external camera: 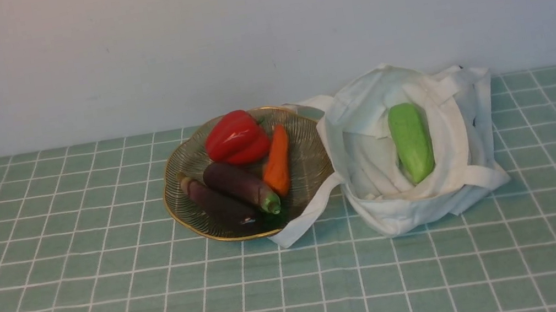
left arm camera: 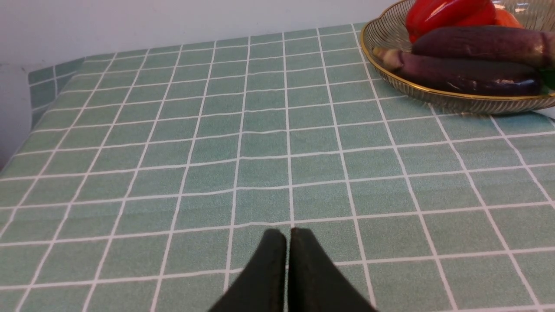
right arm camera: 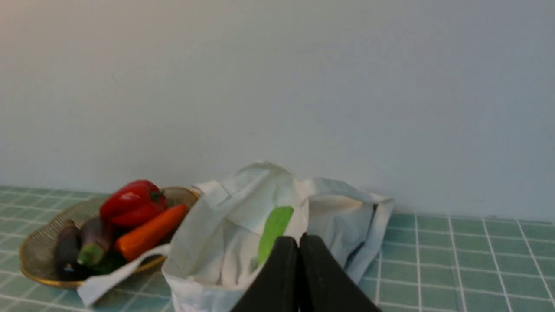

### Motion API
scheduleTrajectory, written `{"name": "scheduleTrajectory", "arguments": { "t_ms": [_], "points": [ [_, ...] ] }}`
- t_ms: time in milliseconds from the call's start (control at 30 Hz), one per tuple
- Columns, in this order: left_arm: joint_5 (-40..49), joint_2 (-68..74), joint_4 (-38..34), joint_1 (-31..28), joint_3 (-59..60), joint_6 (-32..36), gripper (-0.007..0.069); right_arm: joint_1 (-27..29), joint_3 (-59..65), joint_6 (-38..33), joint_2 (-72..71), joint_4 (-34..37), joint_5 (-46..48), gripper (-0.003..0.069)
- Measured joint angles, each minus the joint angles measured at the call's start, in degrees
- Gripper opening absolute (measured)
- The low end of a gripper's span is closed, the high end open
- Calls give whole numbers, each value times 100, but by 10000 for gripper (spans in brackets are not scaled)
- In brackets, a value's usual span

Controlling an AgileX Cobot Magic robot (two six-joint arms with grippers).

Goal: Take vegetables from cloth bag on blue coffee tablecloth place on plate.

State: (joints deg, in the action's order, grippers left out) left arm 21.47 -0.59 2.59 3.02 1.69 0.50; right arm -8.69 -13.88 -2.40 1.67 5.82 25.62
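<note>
A pale teal-green cotton tablecloth (external camera: pixel 110 294) gridded with thin white lines carries a see-through round plate (external camera: pixel 176 166) of fine golden ribs and wavy gold rim. On it: a glossy red bell pepper (external camera: pixel 236 137), an orange carrot (external camera: pixel 277 160), a dark purple slim eggplant (external camera: pixel 215 202) and a purple-brown thick eggplant (external camera: pixel 240 184) tipped green. A plain white fabric tote bag (external camera: pixel 368 164) cradles a light-green oblong vegetable (external camera: pixel 411 141).

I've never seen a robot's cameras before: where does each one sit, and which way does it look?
Front view: between the arms, looking forward at the plate and cloth bag; almost no robot shows.
Left wrist view: low over the tablecloth, facing bare cloth, the plate at the top right edge; shut left end effector shows.
Right wrist view: facing the bag with the green vegetable; shut right end effector shows.
All views share the plate.
</note>
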Motion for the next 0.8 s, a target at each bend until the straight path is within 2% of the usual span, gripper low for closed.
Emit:
{"name": "scheduleTrajectory", "arguments": {
  "t_ms": [133,400,800],
  "points": [
    [0,0,0,0,0,0,-5,-15,701,240,-229,-384,57,-15],
    [0,0,0,0,0,0,-5,-15,1388,240,-231,-436,37,-15],
    [0,0,0,0,0,0,-5,-15,1490,240,-231,-437,-259,-15]
  ]
}}
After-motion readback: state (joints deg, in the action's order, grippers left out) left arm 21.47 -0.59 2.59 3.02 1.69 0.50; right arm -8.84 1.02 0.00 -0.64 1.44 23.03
